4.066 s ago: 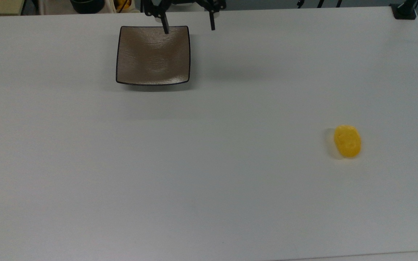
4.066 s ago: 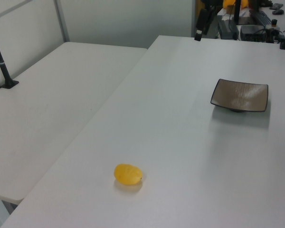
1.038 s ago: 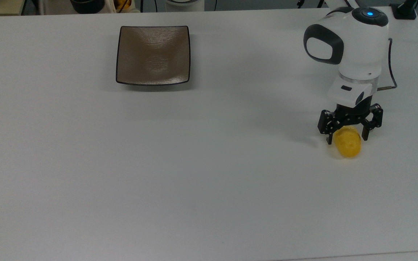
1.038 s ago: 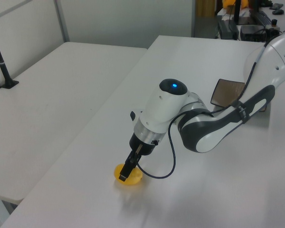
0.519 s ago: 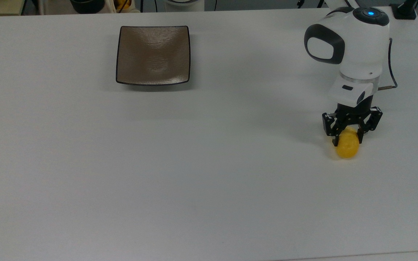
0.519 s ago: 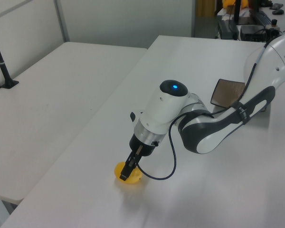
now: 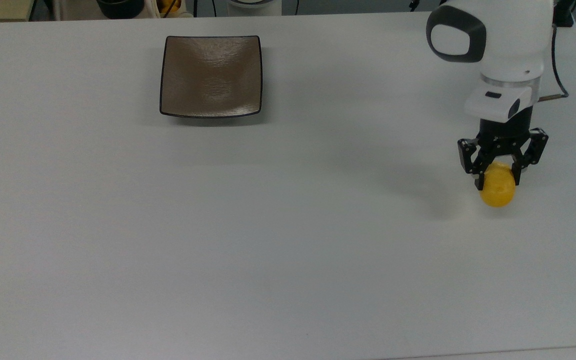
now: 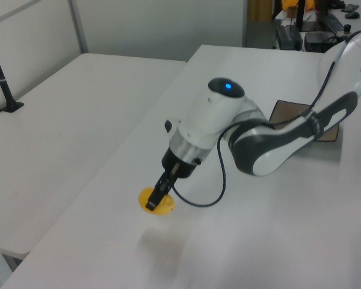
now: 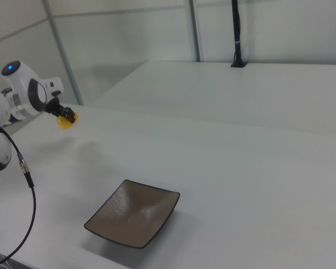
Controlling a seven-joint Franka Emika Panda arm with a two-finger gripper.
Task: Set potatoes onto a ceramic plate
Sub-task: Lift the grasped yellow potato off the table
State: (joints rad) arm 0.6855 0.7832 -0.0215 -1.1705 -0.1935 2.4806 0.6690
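Jaws grasp the potato above the table, well apart from the plate.

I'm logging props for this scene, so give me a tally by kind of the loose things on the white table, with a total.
Potato, yellow-orange, clamped in the hand: 1
Square brown plate with a black rim: 1
Total: 2
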